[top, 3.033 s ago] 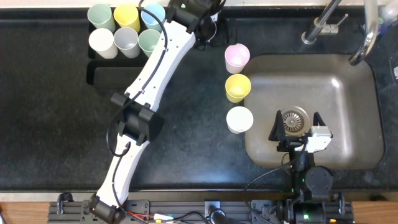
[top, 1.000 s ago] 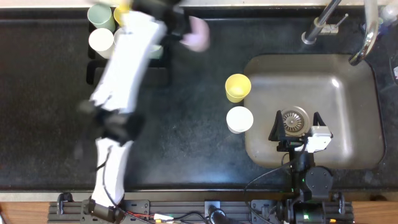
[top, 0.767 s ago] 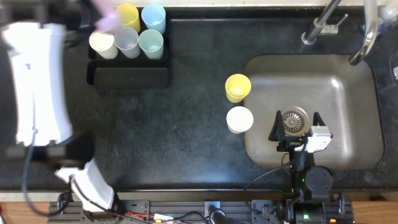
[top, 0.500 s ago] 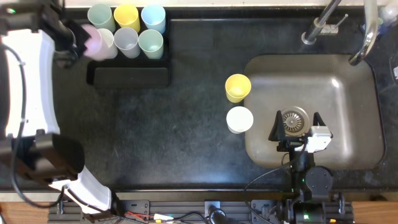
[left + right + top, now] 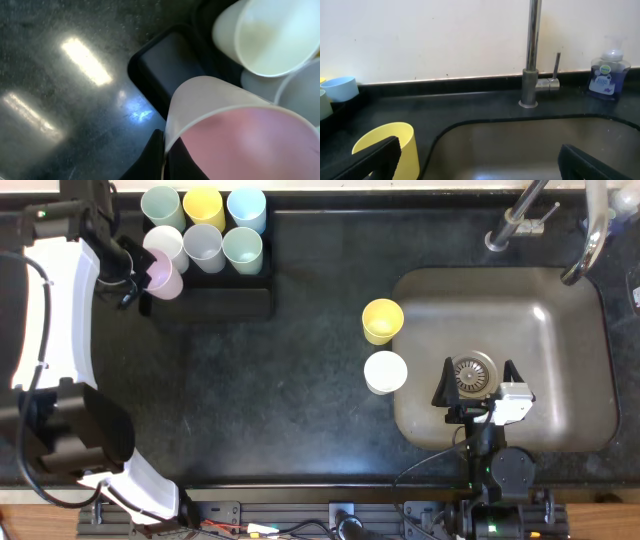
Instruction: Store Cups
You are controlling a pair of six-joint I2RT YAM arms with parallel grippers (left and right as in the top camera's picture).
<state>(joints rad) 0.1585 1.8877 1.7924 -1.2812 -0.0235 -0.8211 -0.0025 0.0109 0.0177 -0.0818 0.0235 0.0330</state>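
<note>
The left gripper has its jaws closed on the wall of the pink plastic cup, near the rim. The left wrist view shows one finger against the outer wall. The cup hangs tilted over the left end of the black cup tray, just beside the white cup that stands in it. The tray sits at the back left corner of the counter, and its front row is free.

I judge this cup to be light and thin. Its wall probably bends a little under a pinch, and its smooth skin can slip, but it should not break if it falls. The rim is the best place to hold it, with one finger inside and one outside.

The yellow cup and the second white cup stand upright with the mouth up at the left edge of the steel sink, so the same rim hold suits them.

The counter is dark, hard, glossy stone, on which a cup would slide easily. A faucet and a soap bottle stand at its back edge. The right gripper is over the sink near the drain, with its jaws wide apart and holding nothing.
</note>
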